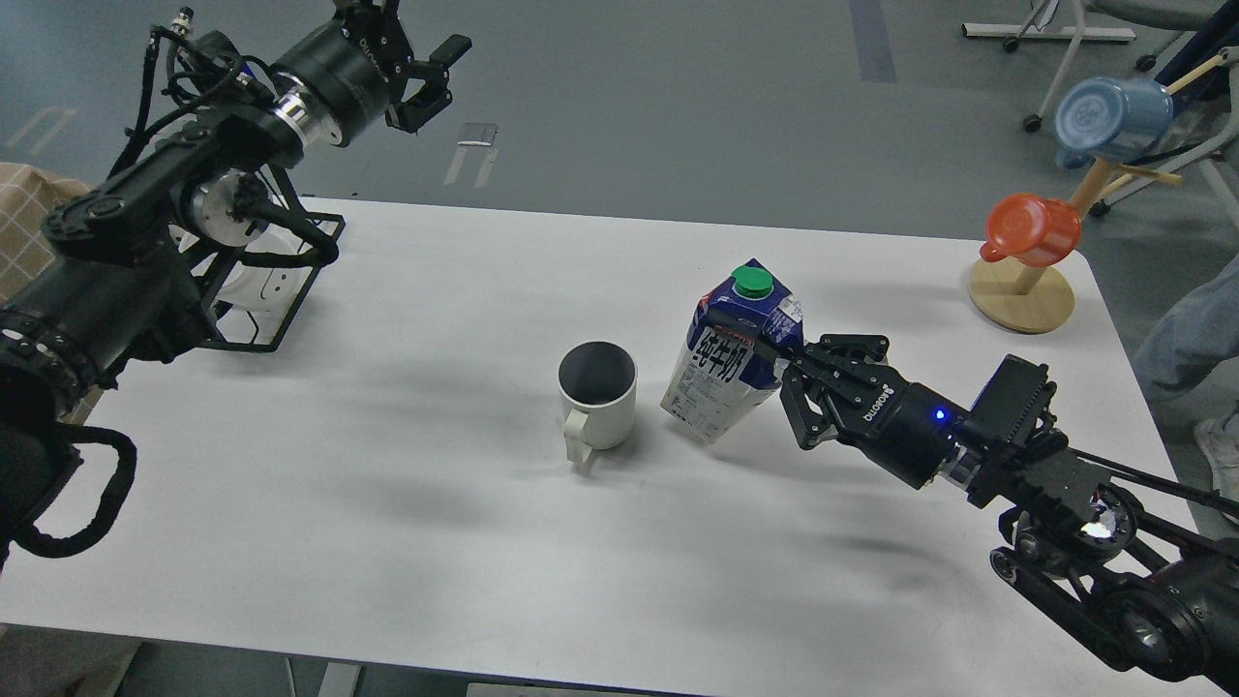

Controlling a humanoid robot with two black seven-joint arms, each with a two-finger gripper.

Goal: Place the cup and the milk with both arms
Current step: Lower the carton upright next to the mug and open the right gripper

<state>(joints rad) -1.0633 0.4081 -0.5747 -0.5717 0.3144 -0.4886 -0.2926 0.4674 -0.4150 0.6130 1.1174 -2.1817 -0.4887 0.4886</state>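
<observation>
Spanning most of the view, a white table (387, 542) is seen, with a black wire rack (281, 290) at its left edge. The milk (733, 353) is held tilted near the centre and is clamped at its upper side by the right gripper (774, 360). Just left of it, apart, the cup (597, 395) is set upright, handle toward the viewer. The left gripper (426, 82) is held high above the far left edge, fingers spread, holding nothing. An orange cup (1034, 229) and blue cup (1113, 118) are hung on a wooden stand (1021, 295).
</observation>
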